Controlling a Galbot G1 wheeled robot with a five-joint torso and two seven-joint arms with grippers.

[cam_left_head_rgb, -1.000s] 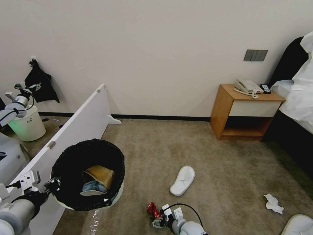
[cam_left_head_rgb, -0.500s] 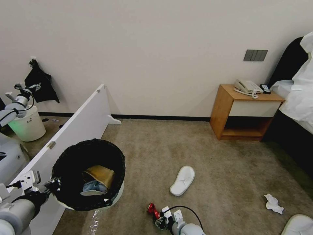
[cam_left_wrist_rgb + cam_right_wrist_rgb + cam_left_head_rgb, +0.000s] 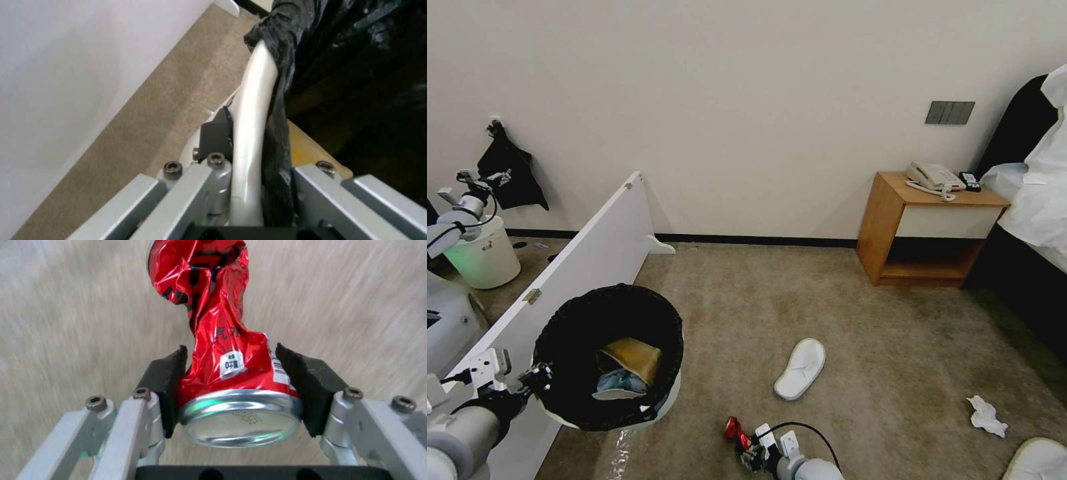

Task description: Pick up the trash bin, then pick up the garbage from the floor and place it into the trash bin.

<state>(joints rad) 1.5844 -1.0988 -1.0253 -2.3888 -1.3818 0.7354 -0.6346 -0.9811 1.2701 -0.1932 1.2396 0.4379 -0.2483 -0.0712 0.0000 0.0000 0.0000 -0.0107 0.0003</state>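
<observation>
1. Two grippers are at work: the left gripper [image 3: 534, 380] at the lower left of the head view is clenched on the rim of the trash bin [image 3: 607, 353], and the right gripper [image 3: 747, 448] at the bottom centre grasps a crushed red can [image 3: 735, 430].
2. In the left wrist view the left gripper [image 3: 249, 186] pinches the bin's white wall and the black liner [image 3: 338, 53] folded over it, one pad [image 3: 217, 133] on the outside.
3. In the right wrist view the black pads [image 3: 171, 386] of the right gripper [image 3: 238, 390] press both sides of the can [image 3: 222, 350], near its silver base, above the carpet [image 3: 71, 306].
4. The bin holds a tan box [image 3: 630, 360] and a blue mask [image 3: 617, 381] inside.
5. On the carpet [image 3: 800, 293] a white slipper [image 3: 800, 368] lies right of the bin, well apart from it.
6. A white tissue [image 3: 984, 416] lies at the lower right, and a second slipper [image 3: 1037, 460] shows at the bottom right corner.
</observation>
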